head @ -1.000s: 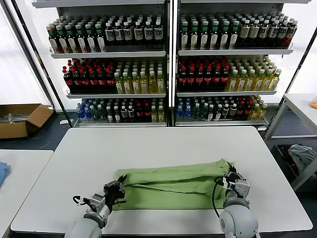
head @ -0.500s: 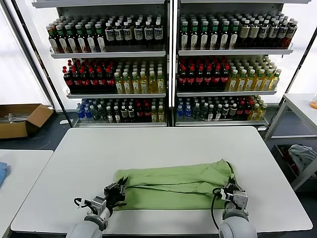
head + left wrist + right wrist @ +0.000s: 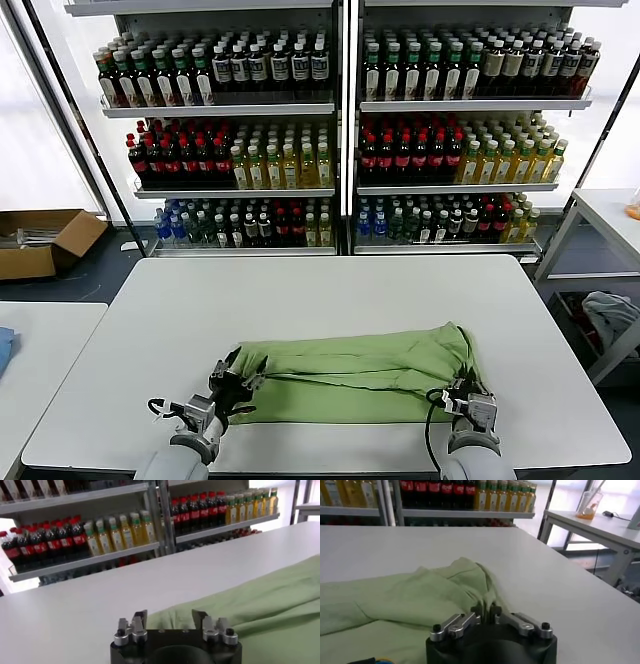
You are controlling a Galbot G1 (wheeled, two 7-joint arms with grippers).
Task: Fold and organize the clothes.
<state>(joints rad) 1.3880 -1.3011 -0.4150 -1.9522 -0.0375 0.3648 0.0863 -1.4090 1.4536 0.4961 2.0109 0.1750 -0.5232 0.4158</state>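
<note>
Near the desk's [image 3: 330, 285] front edge, the left gripper [image 3: 232, 384] sits released, fingers spread at the shirt's [image 3: 350, 370] left end. The right gripper [image 3: 467, 385] is opening at the shirt's right end, releasing a fold. The shirt lies folded in a long band parallel to the front edge. Behind stand shelves of bottles [image 3: 340, 130].

One green shirt [image 3: 350, 372], two grippers, one cardboard box [image 3: 45, 241], two bottle shelving units
</note>
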